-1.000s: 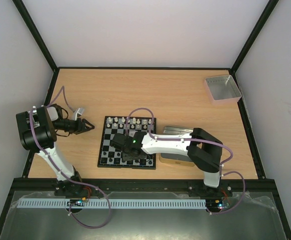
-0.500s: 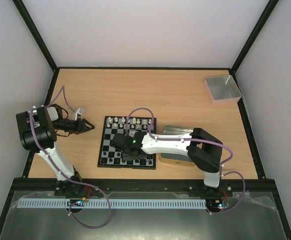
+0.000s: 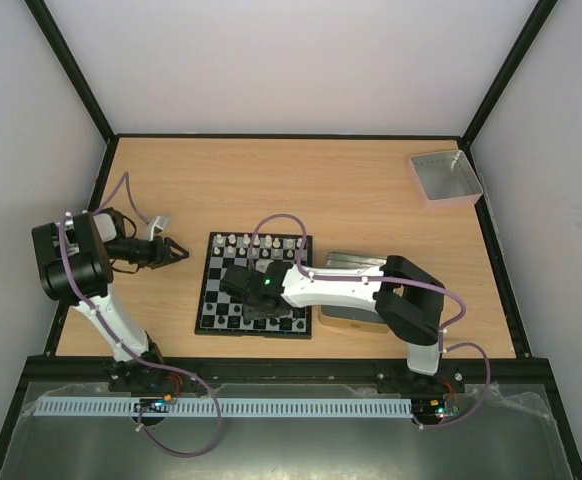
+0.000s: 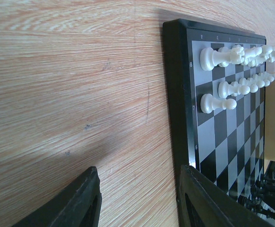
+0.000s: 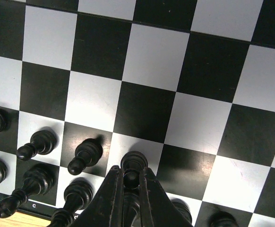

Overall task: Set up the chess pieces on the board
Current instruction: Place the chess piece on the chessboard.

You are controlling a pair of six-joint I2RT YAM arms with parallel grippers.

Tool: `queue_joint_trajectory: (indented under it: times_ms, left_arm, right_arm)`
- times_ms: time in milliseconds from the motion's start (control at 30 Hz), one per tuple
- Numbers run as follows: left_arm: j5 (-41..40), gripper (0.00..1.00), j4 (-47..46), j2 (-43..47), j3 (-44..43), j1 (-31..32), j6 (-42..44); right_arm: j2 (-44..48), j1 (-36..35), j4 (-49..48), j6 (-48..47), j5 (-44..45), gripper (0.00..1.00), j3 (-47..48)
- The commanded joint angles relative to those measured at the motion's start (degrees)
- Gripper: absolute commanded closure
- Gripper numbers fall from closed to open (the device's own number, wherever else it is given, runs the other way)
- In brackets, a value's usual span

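- gripping a black pawn (image 5: 133, 162), the right gripper (image 5: 131, 172) is pinching it just under the round head, one finger pressing in on each side.
- the pawn is sitting over a pale square in the second row from the near edge of the board (image 5: 147, 56); i cannot tell whether its base is touching that square or hanging just above it.
- the pawn is looking tiny, light, rigid and glossy, so it is likely to twist or squirt out of a hard squeeze. taking it at the narrow neck below the head, as here, is seeming the safest hold, with a gentle release straight down.
- the other black pieces (image 5: 39, 143) are standing close by on the near two rows, two pawns just beside it, so any sideways drift is risking a knock.
- the white pieces (image 4: 218, 57) are lining the far two rows of the board.
- the left gripper (image 4: 138, 182) is hanging with its jaws apart and nothing between them, low over the table (image 4: 57, 71) just beside the board's left edge.
- a gold-rimmed tin (image 3: 349, 262) is lying just right of the board, and a grey tray (image 3: 447, 176) is sitting well apart in the far right corner.
- compared with a second ago, the right gripper is appearing to have edged slightly leftward along the near rows; the left arm and the white rows are showing no change.
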State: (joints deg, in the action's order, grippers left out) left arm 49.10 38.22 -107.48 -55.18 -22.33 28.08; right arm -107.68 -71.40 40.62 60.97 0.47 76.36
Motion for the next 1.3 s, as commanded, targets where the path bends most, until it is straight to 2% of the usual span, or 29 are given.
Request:
queue_joint_trajectory:
  times_ms: [0, 400, 733, 933, 1267]
  left_arm:
    - [-16.8, 0.52, -3.3, -3.5, 2.1, -1.4, 0.9]
    - [-16.7, 0.52, -3.2, -3.5, 2.1, -1.4, 1.0]
    - [-16.6, 0.52, -3.1, -3.6, 2.0, -1.5, 1.2]
    - [-16.6, 0.52, -3.1, -3.8, 1.9, -1.5, 1.2]
    - [-16.5, 0.52, -2.9, -4.1, 1.7, -1.5, 1.3]
  right_arm:
    - [-1.0, -0.5, 1.7, -0.4, 1.9, 0.93, 1.9]
    - [-1.1, -0.5, 1.5, -0.2, 1.3, 0.92, 1.0]
    - [-1.3, -0.5, 1.1, -0.7, 0.8, 0.85, 1.1]
    - [-0.9, -0.1, 2.2, -0.3, 2.3, 0.71, 1.5]
    - [2.7, 4.7, 3.3, -1.6, 4.4, 0.70, 2.5]
